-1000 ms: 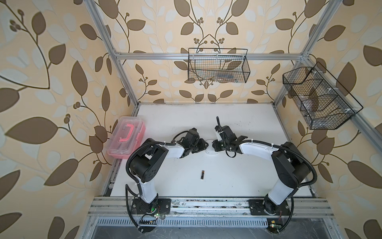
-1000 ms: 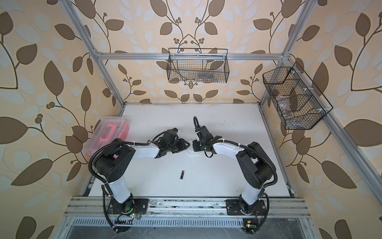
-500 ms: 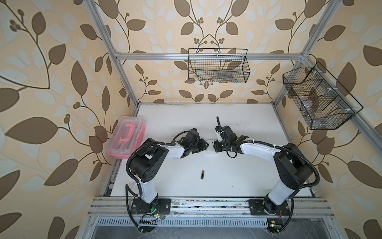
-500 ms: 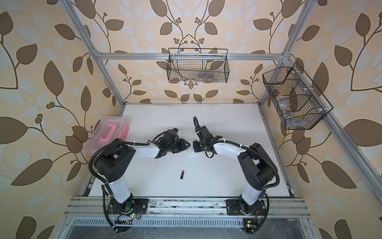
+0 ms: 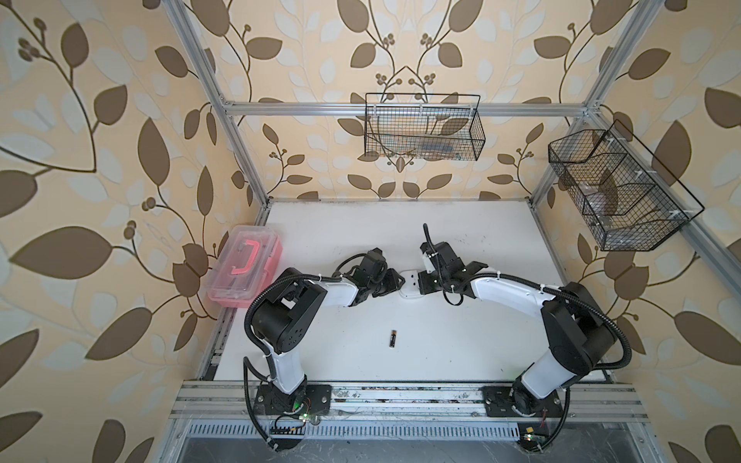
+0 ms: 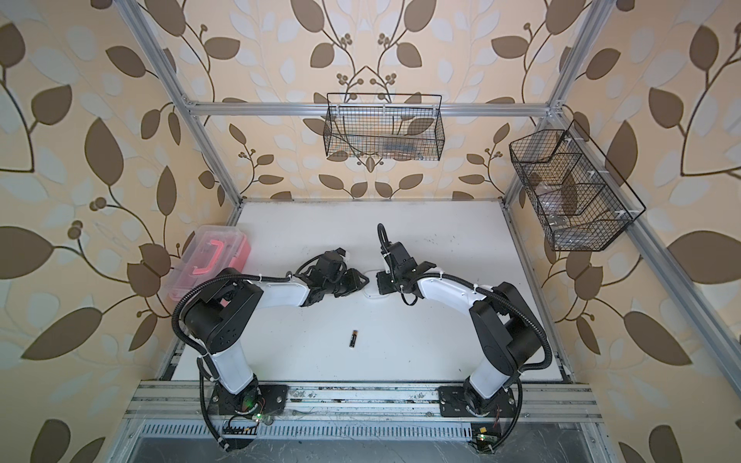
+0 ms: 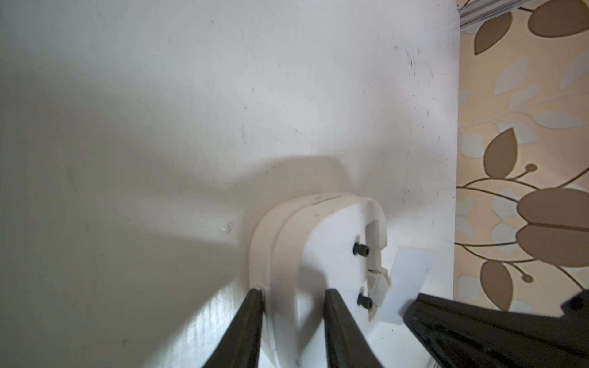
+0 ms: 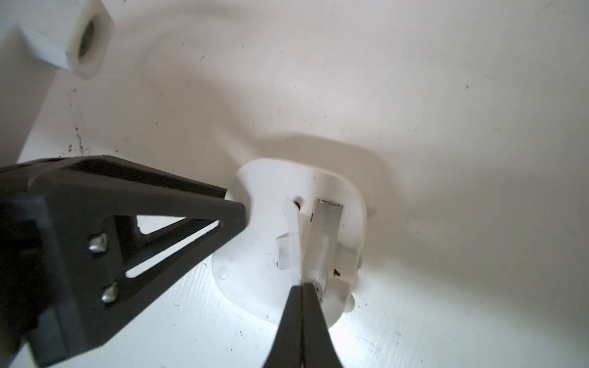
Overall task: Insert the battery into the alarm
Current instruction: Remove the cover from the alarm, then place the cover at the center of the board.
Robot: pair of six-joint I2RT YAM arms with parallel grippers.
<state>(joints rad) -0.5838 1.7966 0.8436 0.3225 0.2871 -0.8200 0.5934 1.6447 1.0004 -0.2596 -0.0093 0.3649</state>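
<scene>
Black battery [image 5: 392, 339] flat, alarm [image 5: 409, 284] back-up

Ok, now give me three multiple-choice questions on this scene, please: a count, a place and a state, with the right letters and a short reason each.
1. How many wire baskets hang above the table? A) one B) two C) four
2. Where does the battery lie? A) in a basket B) on the table, held by nothing C) on the floor
3. What does the left hand grip? A) nothing B) the battery C) the alarm's edge
1 B: one at the back, one at the side.
2 B: both top views show it alone on the white top.
3 C: in the left wrist view its fingers flank the white rim.
</scene>
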